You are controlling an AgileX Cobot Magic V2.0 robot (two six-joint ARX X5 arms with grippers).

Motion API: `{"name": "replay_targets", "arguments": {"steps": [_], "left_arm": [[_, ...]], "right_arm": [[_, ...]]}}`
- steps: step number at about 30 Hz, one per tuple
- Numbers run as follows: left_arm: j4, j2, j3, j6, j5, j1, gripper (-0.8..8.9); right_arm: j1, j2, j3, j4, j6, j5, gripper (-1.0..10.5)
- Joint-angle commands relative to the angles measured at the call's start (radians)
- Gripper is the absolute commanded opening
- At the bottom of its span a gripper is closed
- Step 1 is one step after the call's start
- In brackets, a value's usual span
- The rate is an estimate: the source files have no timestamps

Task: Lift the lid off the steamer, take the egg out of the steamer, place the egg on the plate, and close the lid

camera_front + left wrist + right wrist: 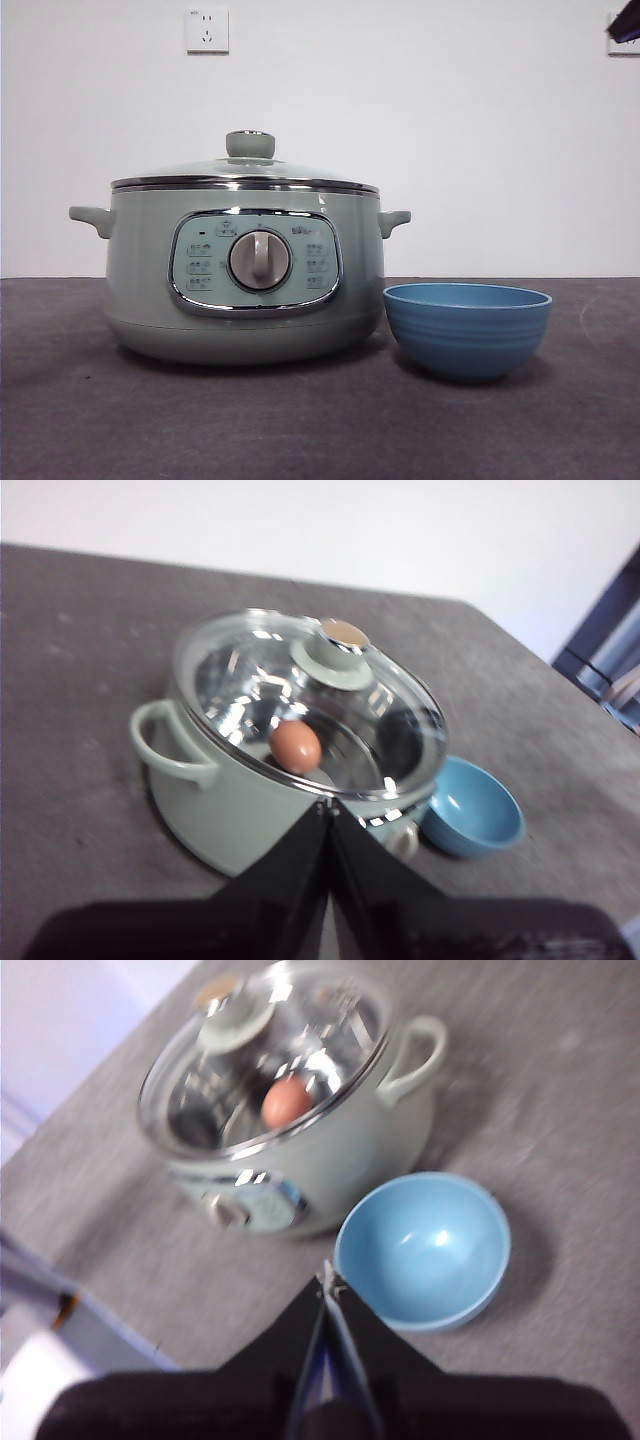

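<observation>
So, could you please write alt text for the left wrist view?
A pale-green steamer sits on a grey table, its glass lid on and a brown egg visible inside. A blue plate stands beside it; the left gripper is shut.

One steamer (245, 275), one lid (245, 172), one egg (296, 747), one plate (467, 329), two side handles, one dial (260, 260), one wall socket (207, 30) upper left.

Pot (140, 280): pale sage green, chrome-framed panel, silver dial.
Lid (250, 670): clear glass, chrome rim, pale green knob.
Egg (296, 747): brown-orange.
Bowl (467, 330): blue, faint ribs, lighter rim.
Table (80, 420): dark grey.
My claws (327, 815): black.
</observation>
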Motion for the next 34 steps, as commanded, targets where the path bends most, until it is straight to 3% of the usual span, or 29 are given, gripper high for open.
{"name": "replay_targets", "arguments": {"steps": [1, 5, 12, 14, 15, 17, 18, 20, 34], "left_arm": [[-0.051, 0.035, 0.032, 0.066, 0.043, 0.002, -0.07], [-0.09, 0.066, 0.049, 0.083, 0.112, 0.002, -0.07], [-0.101, 0.069, 0.049, 0.078, 0.114, 0.002, 0.26], [-0.101, 0.069, 0.049, 0.074, 0.114, 0.002, 1.87], [-0.101, 0.069, 0.049, 0.071, 0.114, 0.002, 3.1], [-0.101, 0.069, 0.049, 0.071, 0.116, 0.002, 5.0], [-0.1, 0.069, 0.049, 0.071, 0.117, 0.002, 5.19], [-0.101, 0.069, 0.052, 0.071, 0.117, 0.002, 5.16], [-0.056, 0.22, 0.23, 0.084, 0.11, -0.009, 5.16]], "right_arm": [[0.002, 0.051, 0.068, -0.093, -0.126, -0.034, -0.1], [0.012, 0.105, 0.132, -0.17, -0.154, -0.08, -0.1], [0.021, 0.108, 0.147, -0.169, -0.154, -0.077, 0.0], [0.021, 0.108, 0.147, -0.168, -0.154, -0.077, 0.3], [0.021, 0.108, 0.147, -0.168, -0.154, -0.077, 1.0], [0.021, 0.108, 0.147, -0.168, -0.148, -0.076, 3.1], [0.021, 0.108, 0.147, -0.168, -0.142, -0.075, 4.5], [0.021, 0.108, 0.147, -0.168, -0.142, -0.075, 6.1], [0.021, 0.108, 0.147, -0.148, -0.127, -0.076, 6.0]]}}
